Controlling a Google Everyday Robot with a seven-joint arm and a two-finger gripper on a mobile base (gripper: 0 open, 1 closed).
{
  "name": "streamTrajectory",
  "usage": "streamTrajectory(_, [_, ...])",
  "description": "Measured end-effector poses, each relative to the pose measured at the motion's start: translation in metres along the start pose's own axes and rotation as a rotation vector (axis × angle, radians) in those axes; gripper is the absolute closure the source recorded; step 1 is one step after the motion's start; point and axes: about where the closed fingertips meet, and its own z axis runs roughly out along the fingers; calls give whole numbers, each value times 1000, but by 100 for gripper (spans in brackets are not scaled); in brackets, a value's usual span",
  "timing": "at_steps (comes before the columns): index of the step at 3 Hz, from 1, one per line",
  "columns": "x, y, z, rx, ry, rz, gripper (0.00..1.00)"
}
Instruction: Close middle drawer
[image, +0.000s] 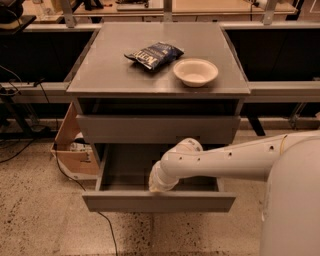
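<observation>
The middle drawer (159, 201) is the wide shallow grey tray with a low front panel. It stands pulled out at the bottom of the grey cabinet (100, 80). My white arm reaches in from the right. My gripper (159, 185) is at the top edge of the drawer's front panel, near its middle. Above it, the drawer with the taller front panel (157, 129) is nearly shut.
A dark chip bag (154, 54) and a white bowl (195, 71) sit on the cabinet top. A cardboard box (72, 150) stands on the floor left of the cabinet, with cables beside it. Dark benches run along the back.
</observation>
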Motion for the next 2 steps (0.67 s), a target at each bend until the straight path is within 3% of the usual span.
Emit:
streamTrajectory(1, [9,17,2,-28,-13,42,95])
streamTrajectory(2, [24,37,-9,-28,-17,92,100])
